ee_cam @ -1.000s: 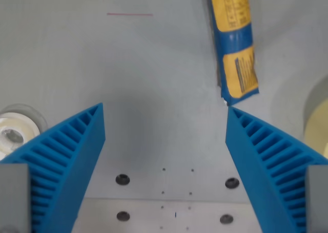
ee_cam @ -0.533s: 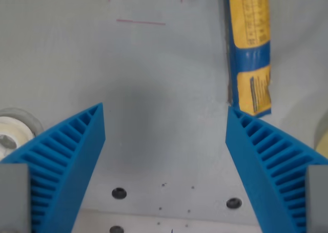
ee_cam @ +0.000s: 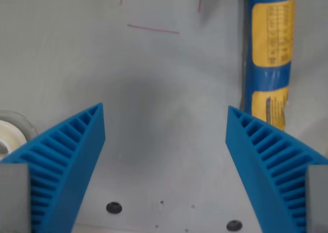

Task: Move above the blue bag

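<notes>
The gripper (ee_cam: 165, 115) is held wide open and empty, pointed straight down at the grey table (ee_cam: 154, 79). The blue bag (ee_cam: 267, 54) lies off-centre at the wrist view's right, beside one finger; stopping here would leave it missed to that side

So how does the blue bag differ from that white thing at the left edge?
The blue bag is long, blue with yellow labels, running up the wrist view's right; the white object is round, pale and cut off at the wrist view's left edge. Both lie on the grey table, outside the open gripper.
</notes>
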Robot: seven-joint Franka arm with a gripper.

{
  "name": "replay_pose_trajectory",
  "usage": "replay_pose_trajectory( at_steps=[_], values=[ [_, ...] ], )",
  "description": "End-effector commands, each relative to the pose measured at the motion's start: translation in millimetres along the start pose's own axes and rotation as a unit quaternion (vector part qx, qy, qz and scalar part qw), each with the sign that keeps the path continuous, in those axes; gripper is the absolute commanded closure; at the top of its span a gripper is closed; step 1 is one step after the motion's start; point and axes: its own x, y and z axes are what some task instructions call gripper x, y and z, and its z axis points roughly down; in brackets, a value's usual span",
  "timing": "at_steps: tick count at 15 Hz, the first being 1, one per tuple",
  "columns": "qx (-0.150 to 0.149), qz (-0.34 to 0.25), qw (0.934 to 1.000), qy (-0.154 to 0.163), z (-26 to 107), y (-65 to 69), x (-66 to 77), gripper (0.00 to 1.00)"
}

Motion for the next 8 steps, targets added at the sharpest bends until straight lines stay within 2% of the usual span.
replay_pose_trajectory(
  at_steps=[1, 8],
  values=[
    [0.005, -0.059, 0.9971, 0.048, 8.9, -3.4, -1.0, 0.0],
    [0.002, -0.077, 0.996, 0.047, 25.4, -8.7, 3.6, 0.0]
  ],
)
